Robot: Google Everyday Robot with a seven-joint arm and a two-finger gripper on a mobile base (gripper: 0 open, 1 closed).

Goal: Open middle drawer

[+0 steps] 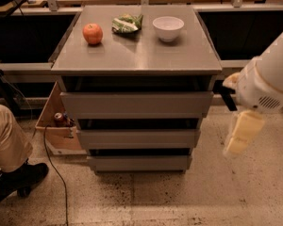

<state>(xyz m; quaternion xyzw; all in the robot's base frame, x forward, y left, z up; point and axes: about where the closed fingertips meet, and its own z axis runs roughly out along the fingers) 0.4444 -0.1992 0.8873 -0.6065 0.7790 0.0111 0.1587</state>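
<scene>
The grey cabinet (137, 55) has three flat, handleless drawer fronts stacked under its top. The middle drawer (137, 138) is the one of in-between size, between the tallest top front (137, 104) and the shortest bottom front (139, 163). It looks pushed in, and its inside is hidden. My gripper (239, 136), pale yellow on a white arm (269, 81), hangs to the right of the cabinet at about the middle drawer's height. It is apart from the drawer and holds nothing that I can see.
On the cabinet top are a red apple (92, 33), a green snack bag (126, 23) and a white bowl (168, 28). A seated person's leg and black shoe (19, 178) are at the lower left. A cardboard box with cans (56, 121) and a cable are left of the cabinet.
</scene>
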